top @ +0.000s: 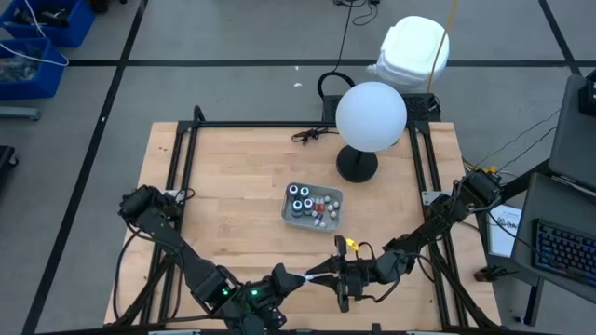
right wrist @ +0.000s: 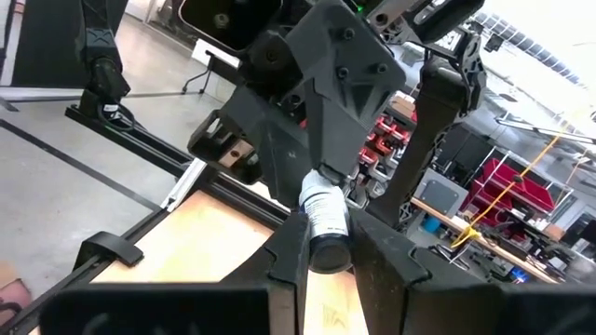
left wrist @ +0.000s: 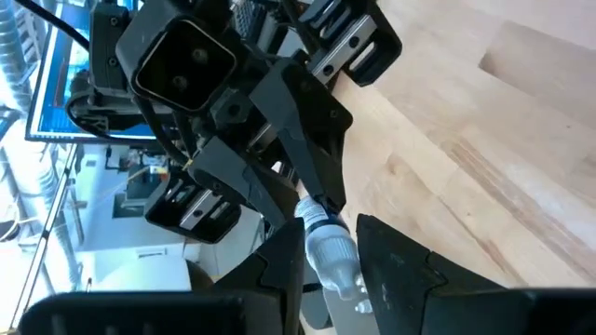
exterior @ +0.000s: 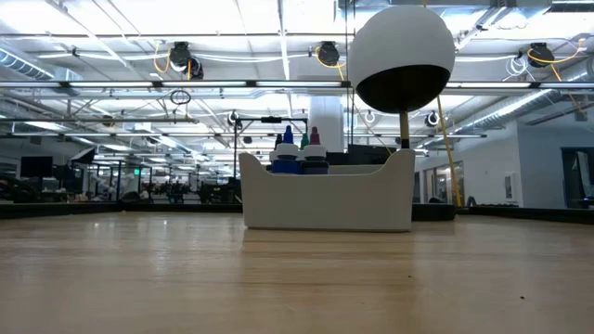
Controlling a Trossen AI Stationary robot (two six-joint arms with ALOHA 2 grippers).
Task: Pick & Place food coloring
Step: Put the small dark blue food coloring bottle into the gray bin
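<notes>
Risk sits in the handover near the table's front edge, well clear of the tray [top: 314, 206]: both grippers meet there on one small bottle [top: 315, 274], and a mistimed release could drop it onto the wood or off the edge; a twist between the two arms could also lever it out of line. The left gripper [left wrist: 326, 265] has its fingers narrowed around the bottle's pale body, seemingly gripping it; the right gripper [right wrist: 328, 249] has its fingers closed on the same bottle's dark end, as the right wrist view shows; whether both grips are firm I cannot tell. My guess is that the slim, smooth bottle slips easily if either side loosens early.

The tray stands beside the base of the globe lamp [top: 370, 116], around the middle of the table; in it sit several dark round jars [top: 300, 198] with pale tops and a cluster of tiny white-capped dropper bottles [top: 322, 207], some reddish; the low view shows blue, green and purplish caps above its wall.
</notes>
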